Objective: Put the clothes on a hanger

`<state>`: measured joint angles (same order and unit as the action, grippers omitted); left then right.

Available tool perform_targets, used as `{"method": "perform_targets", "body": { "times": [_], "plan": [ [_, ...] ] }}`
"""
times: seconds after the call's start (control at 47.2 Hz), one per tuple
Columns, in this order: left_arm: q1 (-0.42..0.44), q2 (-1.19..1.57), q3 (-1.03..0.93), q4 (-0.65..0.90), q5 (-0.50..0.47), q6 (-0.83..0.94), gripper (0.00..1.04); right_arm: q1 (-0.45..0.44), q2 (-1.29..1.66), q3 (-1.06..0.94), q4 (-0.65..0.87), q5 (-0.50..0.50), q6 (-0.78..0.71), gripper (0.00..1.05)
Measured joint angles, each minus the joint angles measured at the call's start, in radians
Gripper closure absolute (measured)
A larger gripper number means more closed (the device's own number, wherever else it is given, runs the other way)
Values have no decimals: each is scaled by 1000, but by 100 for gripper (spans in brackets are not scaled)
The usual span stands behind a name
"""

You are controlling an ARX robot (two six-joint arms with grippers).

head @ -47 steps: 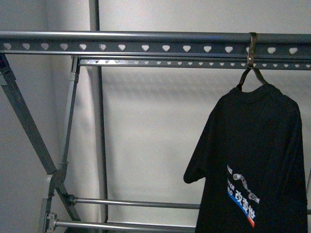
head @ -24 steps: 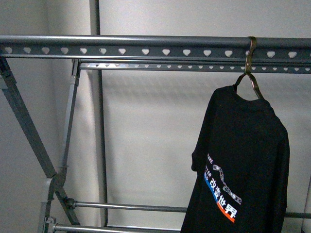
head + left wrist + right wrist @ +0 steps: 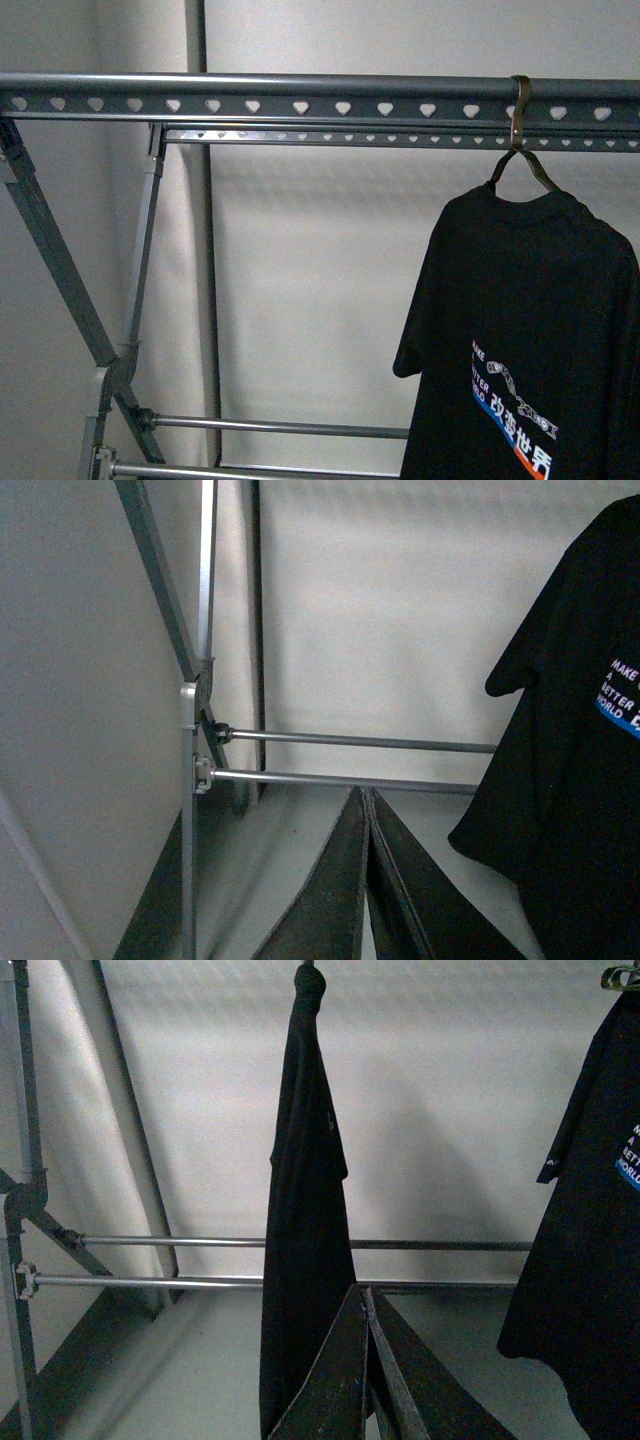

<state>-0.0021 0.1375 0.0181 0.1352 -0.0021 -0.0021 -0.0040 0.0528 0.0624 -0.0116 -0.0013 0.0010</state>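
The black T-shirt (image 3: 540,300) with white, blue and red print hangs from a small coat hanger whose hook (image 3: 519,110) sits over the top rail of the grey rack (image 3: 250,85), at the right. The rail has a row of heart-shaped holes. Neither gripper shows in the front view. The T-shirt also shows in the left wrist view (image 3: 570,760), off to one side of my left gripper (image 3: 365,798), which is shut and empty. My right gripper (image 3: 362,1292) is shut and empty. Beyond it a printed black T-shirt (image 3: 590,1240) hangs to one side.
A second black garment (image 3: 305,1210) hangs edge-on just beyond my right gripper's tip. The rack's slanted leg (image 3: 55,260) and thin crossbars (image 3: 350,742) stand at the left and low down. A vertical pipe (image 3: 205,280) and a pale wall lie behind.
The T-shirt has kept swinging and turning on its hook: it twisted left half a second ago and now faces more to the front, with the print further right.
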Motion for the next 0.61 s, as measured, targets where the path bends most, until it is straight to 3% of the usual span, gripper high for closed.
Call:
{"method": "perform_targets", "body": {
  "times": [0.085,0.402,0.444,0.614],
  "plan": [
    [0,-103,0,-120,2,0,101,0,-7,-9,2,0,0,102],
    [0,-133,0,-133,2,0,101,0,-48,-56,8,0,0,102],
    [0,-133,0,-133,2,0,93,0,-48,-56,8,0,-1,101],
    [0,-133,0,-133,2,0,61,0,-48,-56,8,0,-1,70]
  ]
}}
